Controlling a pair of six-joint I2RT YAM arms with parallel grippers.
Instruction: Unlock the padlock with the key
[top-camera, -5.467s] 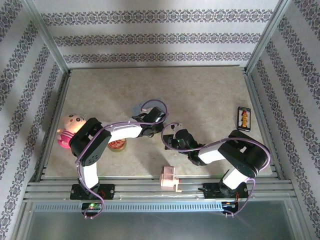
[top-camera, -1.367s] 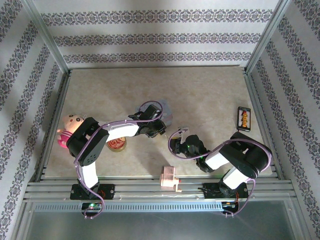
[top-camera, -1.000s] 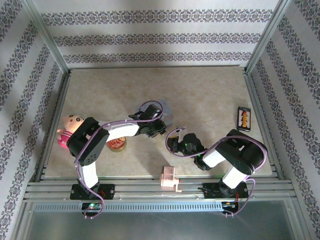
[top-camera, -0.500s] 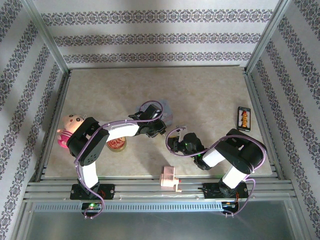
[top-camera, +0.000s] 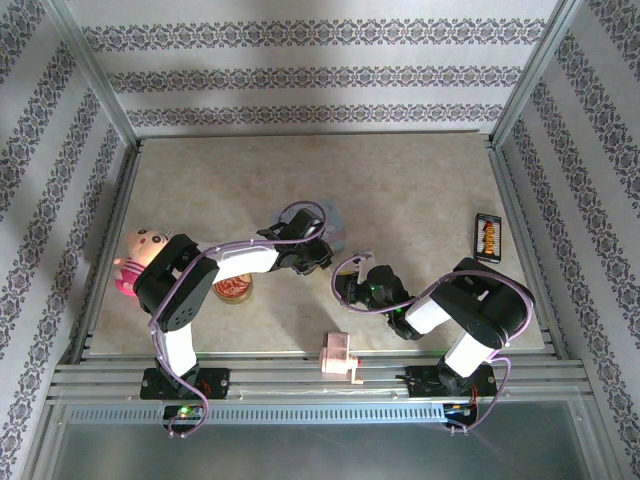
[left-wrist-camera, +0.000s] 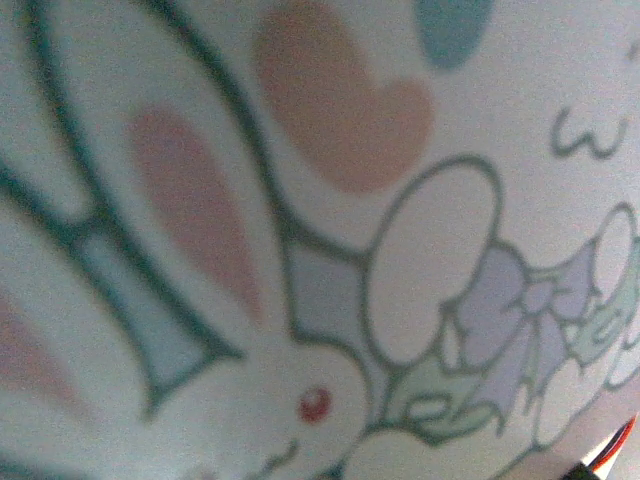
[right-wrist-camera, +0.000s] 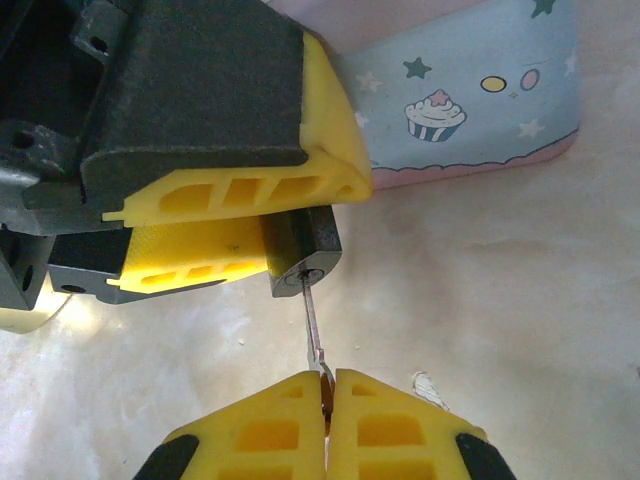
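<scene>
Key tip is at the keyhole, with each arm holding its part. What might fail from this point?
1. The thin key is pinched near its head by the right fingers; a slightly off-axis push may bend it or make it slip.
2. The left fingers grip only part of the padlock, so turning the key might twist the padlock loose.
</scene>
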